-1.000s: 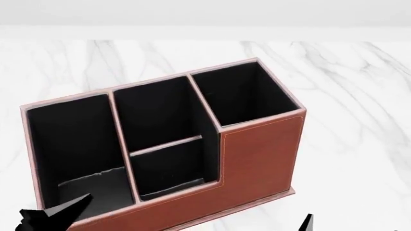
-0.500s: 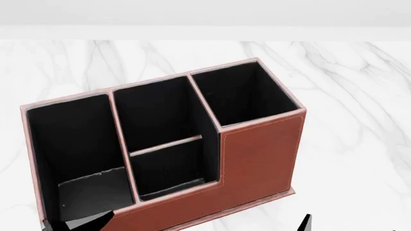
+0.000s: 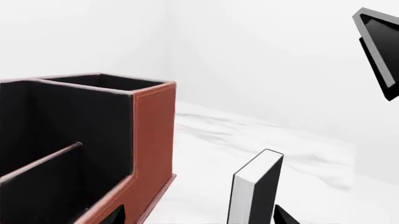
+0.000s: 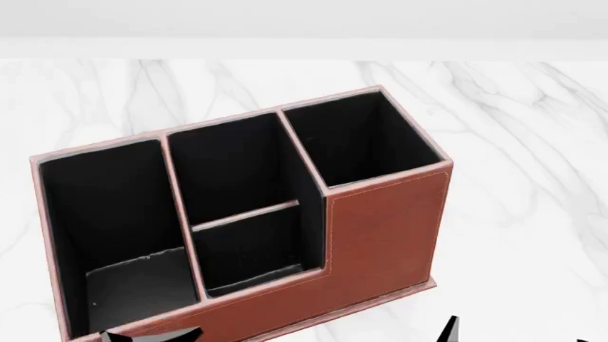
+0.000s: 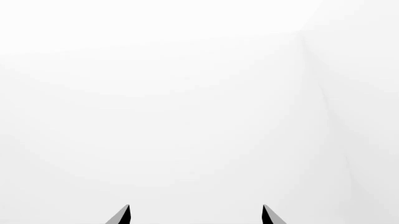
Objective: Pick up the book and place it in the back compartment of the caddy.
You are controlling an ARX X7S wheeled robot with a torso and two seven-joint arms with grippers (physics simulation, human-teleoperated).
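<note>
The reddish-brown caddy [image 4: 385, 228] fills the middle of the head view, with its small low-walled compartment [image 4: 252, 249] on the near side. The black book [image 3: 257, 189] with white page edges shows only in the left wrist view. It stands upright on the marble beside the caddy [image 3: 153, 140]. My left gripper [image 3: 196, 217] is open, and the book stands beyond it, close to one fingertip and touching neither. In the head view the left gripper [image 4: 156, 335] pokes up just below the caddy's near wall. My right gripper [image 5: 195, 217] is open and faces blank white.
White marble tabletop [image 4: 532, 214] surrounds the caddy, with a pale wall behind. A dark, grey-edged part [image 3: 377, 51] hangs high in the left wrist view; I cannot tell what it is. The right gripper's tip [image 4: 446, 331] shows low in the head view.
In the head view my left gripper has slid rightward along the caddy's near wall and sunk lower in the frame. The right gripper and the caddy have hardly moved.
</note>
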